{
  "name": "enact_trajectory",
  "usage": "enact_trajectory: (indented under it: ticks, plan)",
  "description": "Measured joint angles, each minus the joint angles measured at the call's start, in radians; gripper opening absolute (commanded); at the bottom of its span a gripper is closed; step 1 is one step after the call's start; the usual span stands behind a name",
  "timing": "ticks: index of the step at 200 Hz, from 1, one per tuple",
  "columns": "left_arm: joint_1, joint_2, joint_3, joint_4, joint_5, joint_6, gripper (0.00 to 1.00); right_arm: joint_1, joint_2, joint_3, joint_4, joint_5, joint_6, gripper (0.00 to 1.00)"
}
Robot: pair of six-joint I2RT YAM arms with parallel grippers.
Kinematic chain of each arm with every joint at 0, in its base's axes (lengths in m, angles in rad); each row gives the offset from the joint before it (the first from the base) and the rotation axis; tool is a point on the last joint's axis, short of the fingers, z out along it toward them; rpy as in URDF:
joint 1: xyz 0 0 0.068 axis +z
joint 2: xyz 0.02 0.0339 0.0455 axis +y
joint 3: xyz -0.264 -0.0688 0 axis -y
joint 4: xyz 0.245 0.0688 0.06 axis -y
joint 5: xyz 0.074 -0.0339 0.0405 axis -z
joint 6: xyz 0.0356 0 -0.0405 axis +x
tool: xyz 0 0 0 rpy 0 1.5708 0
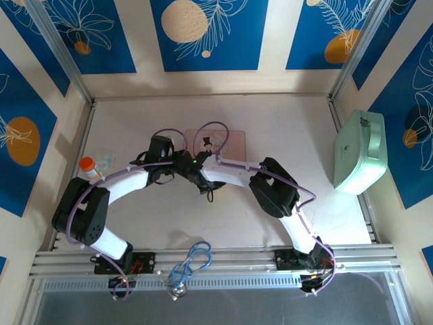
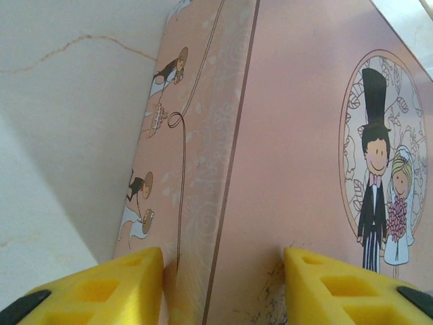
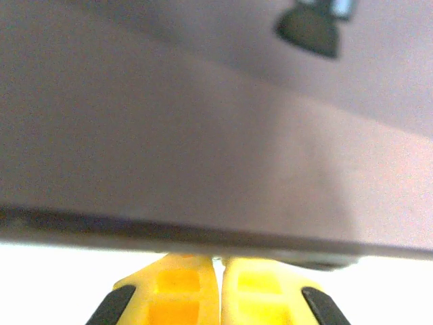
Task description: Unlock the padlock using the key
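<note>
Pink box point(image 1: 233, 142) mid-frame in the top view has your left gripper point(image 2: 223, 271) spread astride its edge, likely steadying it, while your right gripper point(image 3: 220, 274) sits pinched together below, key grip unclear; the blurred dark lump point(image 3: 308, 28) upper right is the printed groom's shoe.

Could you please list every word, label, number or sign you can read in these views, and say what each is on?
No text can be read in any view.
The pink box carries only drawings: a cartoon bride and groom in an oval, and small couples along its side.
Any label on the orange-capped bottle is too small to read.
</note>
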Motion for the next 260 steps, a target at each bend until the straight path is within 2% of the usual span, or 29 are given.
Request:
enact_trajectory:
  ticks: [52,91,101,129,152,190,260]
  plan:
    - [0.003,0.002,0.000,0.006,0.004,0.000,0.46,0.011,0.020,0.014,-0.017,0.030,-0.024,0.34]
    - [0.003,0.002,0.000,0.006,0.006,0.000,0.46,0.019,-0.078,-0.126,0.087,-0.011,-0.064,0.40]
    - [0.003,0.002,0.000,0.006,0.007,0.000,0.46,0.021,-0.130,-0.169,0.119,-0.026,-0.073,0.39]
    - [0.003,0.002,0.000,0.006,0.007,0.000,0.46,0.005,-0.307,-0.278,0.239,-0.085,-0.087,0.17]
    - [0.003,0.002,0.000,0.006,0.007,0.000,0.46,-0.044,-0.397,-0.352,0.335,-0.140,-0.099,0.10]
    - [0.005,0.002,0.000,0.006,0.008,0.000,0.46,-0.127,-0.370,-0.392,0.410,-0.194,-0.105,0.06]
    - [0.005,0.002,0.000,0.006,0.008,0.000,0.46,-0.136,-0.326,-0.402,0.449,-0.219,-0.105,0.05]
